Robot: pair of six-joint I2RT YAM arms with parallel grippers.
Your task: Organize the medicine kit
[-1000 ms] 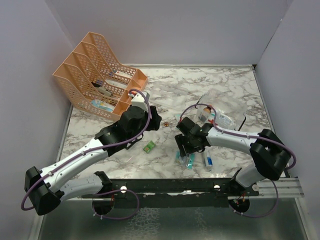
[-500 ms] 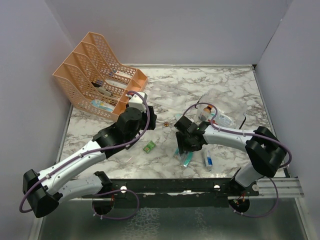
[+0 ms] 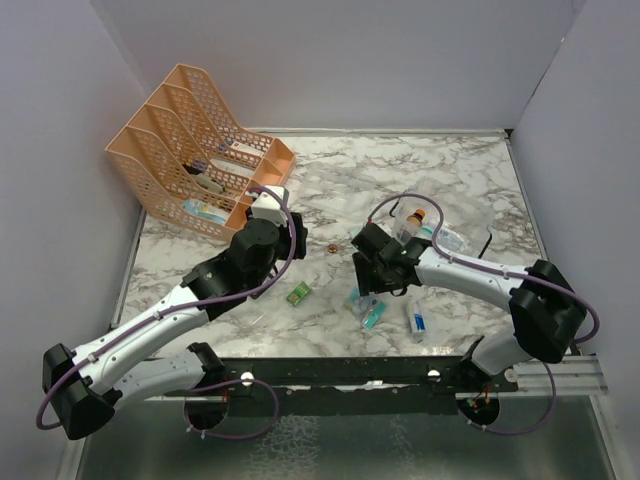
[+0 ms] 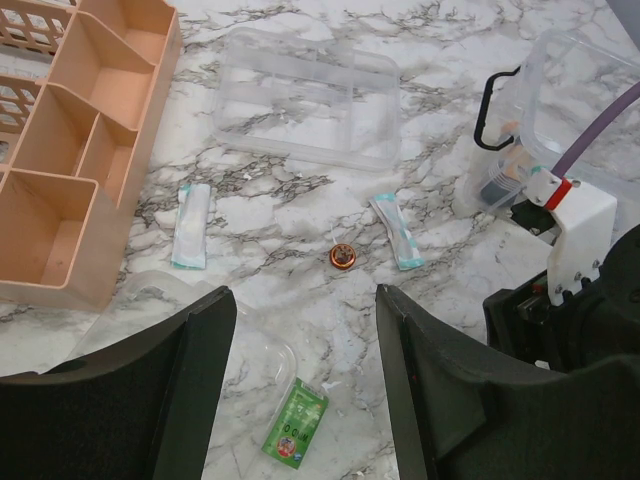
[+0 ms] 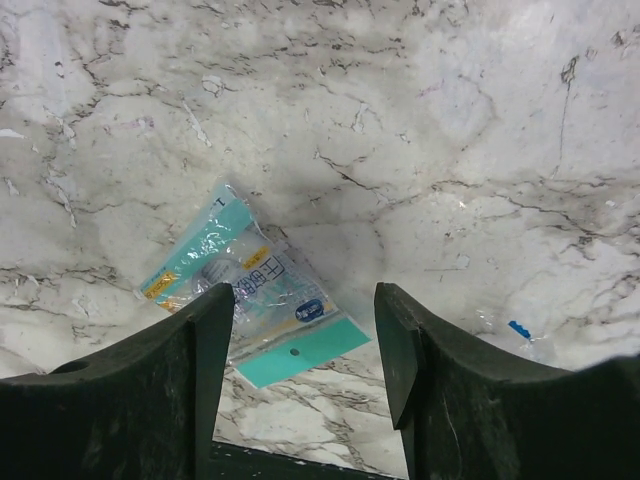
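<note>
Clear medicine kit (image 4: 560,70) (bottle (image 3: 413,220) inside), peach rack (image 4: 110,70)

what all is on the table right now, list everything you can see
medicine kit: one, clear with black handle, right side of the table
clear tray: one, transparent, left of the kit
file rack: one, peach mesh, far left corner
sachets: two, white and teal, one by the rack, one nearer the kit
small round thing: one, copper, mid-table
green packet: one, green, near the left arm
teal packets: count unclear, teal and clear, below the right gripper
tube: one, white and blue, near edge on the right
table: one, grey-veined marble
left gripper: one, black, open, empty
right gripper: one, black, open, over the teal packets
</note>
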